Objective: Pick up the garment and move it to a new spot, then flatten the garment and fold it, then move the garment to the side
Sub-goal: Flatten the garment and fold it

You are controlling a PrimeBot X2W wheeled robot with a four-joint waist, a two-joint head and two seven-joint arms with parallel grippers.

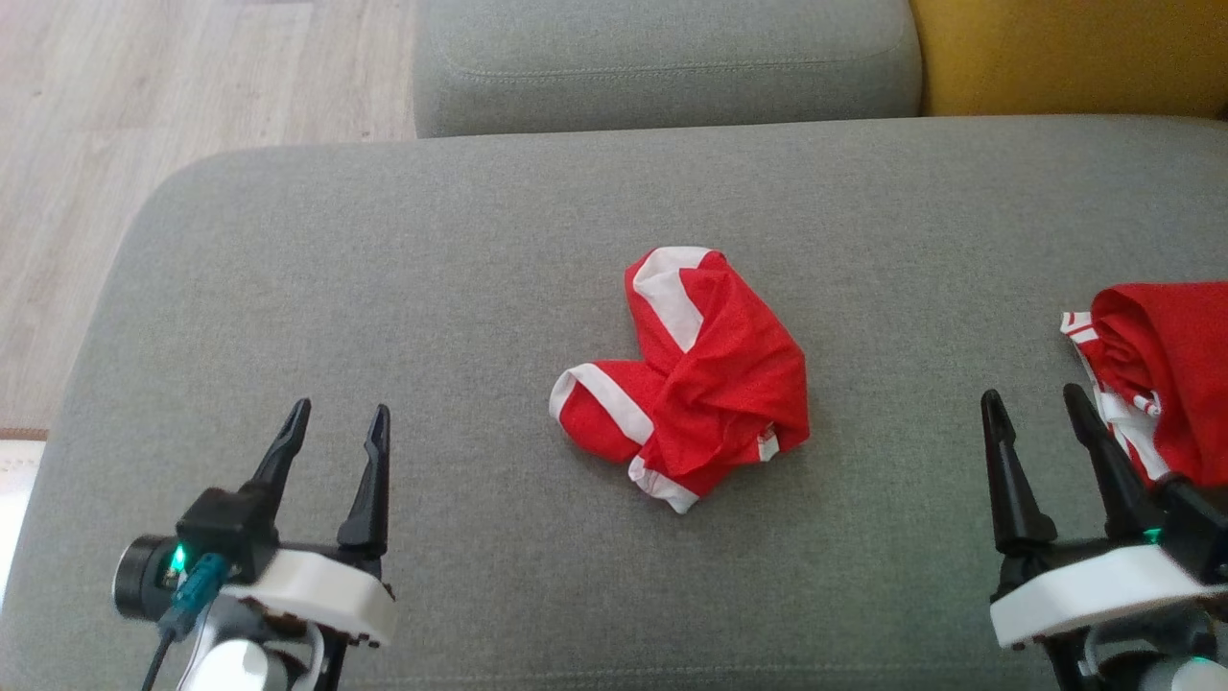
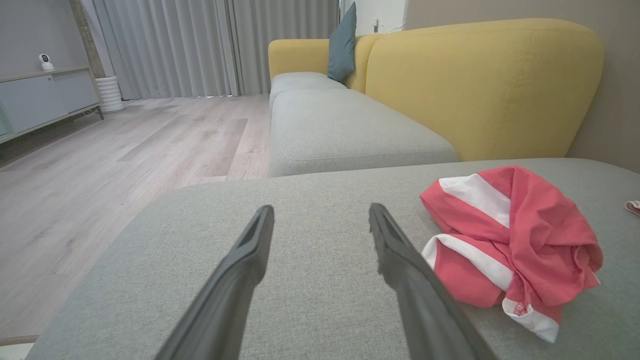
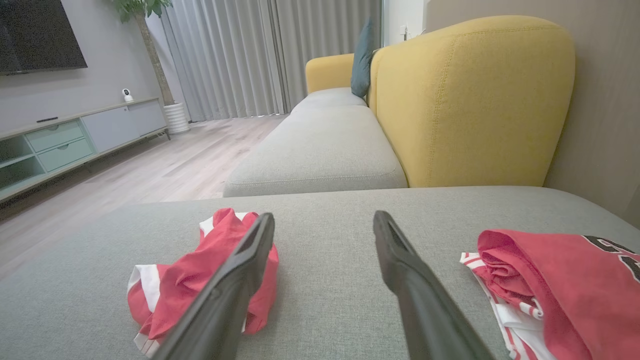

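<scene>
A crumpled red garment with white bands lies bunched in the middle of the grey sofa cushion. It appears at the right of the left wrist view and at the lower left of the right wrist view, partly behind a finger. My left gripper hovers open near the cushion's front left, well clear of the garment. My right gripper stands open at the front right, nothing between its fingers.
A second red and white garment lies at the cushion's right edge, just beside my right gripper, also seen in the right wrist view. Another grey seat and a yellow backrest stand behind. Wooden floor lies to the left.
</scene>
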